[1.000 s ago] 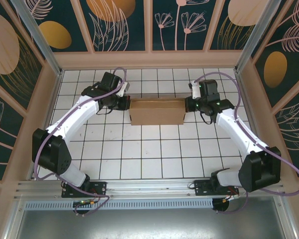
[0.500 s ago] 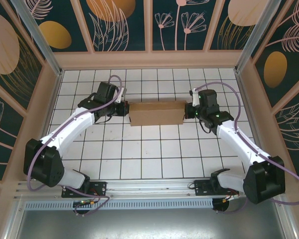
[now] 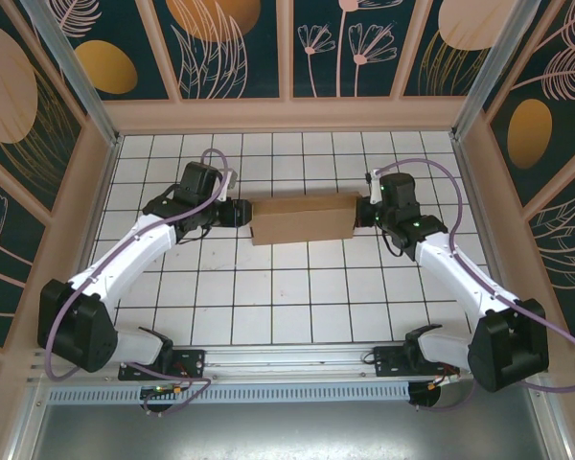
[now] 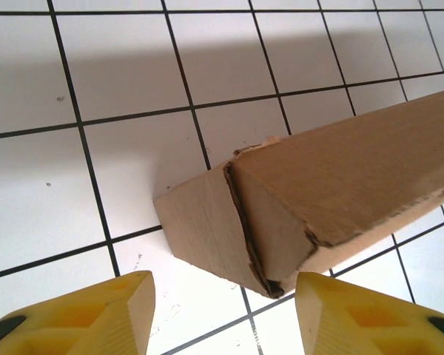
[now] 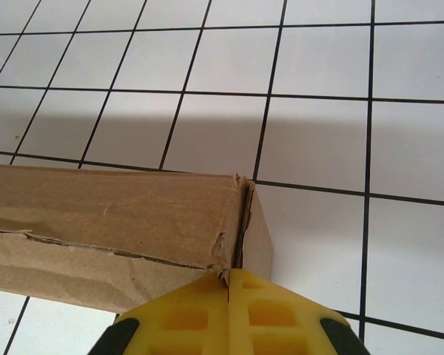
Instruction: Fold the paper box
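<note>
Paper box (image 3: 302, 218), folded up, left pincer (image 4: 223, 299) spread apart beside one end, right pincer (image 5: 229, 292) pinched together touching the other

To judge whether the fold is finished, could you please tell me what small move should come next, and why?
Probably draw the right gripper back off the paper box. The box looks folded shut on the tiles, the left gripper stands open and clear of its end, and the shut right gripper sits against it at its other end.

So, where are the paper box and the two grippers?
paper box (image 3: 302, 218): top view, top face.
left gripper (image 4: 223, 307): left wrist view, between open jaws.
right gripper (image 5: 229, 285): right wrist view, where jaws meet.
</note>
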Tool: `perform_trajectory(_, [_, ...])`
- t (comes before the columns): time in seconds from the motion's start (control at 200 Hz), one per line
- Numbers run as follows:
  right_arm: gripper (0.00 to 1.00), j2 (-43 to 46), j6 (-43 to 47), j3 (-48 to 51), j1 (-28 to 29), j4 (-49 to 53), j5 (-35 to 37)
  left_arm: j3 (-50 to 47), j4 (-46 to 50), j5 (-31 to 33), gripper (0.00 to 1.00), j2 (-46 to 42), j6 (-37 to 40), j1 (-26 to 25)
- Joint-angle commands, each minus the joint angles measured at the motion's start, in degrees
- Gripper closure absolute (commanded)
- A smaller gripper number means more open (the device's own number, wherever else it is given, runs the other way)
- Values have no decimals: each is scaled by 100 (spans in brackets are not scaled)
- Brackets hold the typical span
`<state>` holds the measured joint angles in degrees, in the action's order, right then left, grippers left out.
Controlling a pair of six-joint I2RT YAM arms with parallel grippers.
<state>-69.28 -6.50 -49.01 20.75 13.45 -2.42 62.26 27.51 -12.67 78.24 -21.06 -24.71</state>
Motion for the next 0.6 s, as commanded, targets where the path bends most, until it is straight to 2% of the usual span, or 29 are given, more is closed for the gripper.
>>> perform_trajectory(0.0, [100, -164, -52, -1, 69, 424, 205, 156, 189, -87, 47, -281, 204, -16])
perform_trajectory(0.155, [100, -189, -105, -41, 117, 410, 280, 158, 259, -402, 49, -447, 257, -16])
perform_trajectory(0.26, [100, -216, -106, -46, 147, 412, 294, 169, -128, -783, 52, -617, 58, -16])
perform_trajectory(0.345, [100, -243, -121, -36, 169, 413, 303, 308, -264, -382, 52, -533, -55, -16])
perform_trajectory(0.445, [100, -262, -145, -37, 194, 429, 303, 596, -219, 158, 47, -173, -152, -12])
perform_trajectory(0.596, [100, -271, -158, -42, 203, 448, 301, 630, -543, 479, 46, 146, -335, -16])
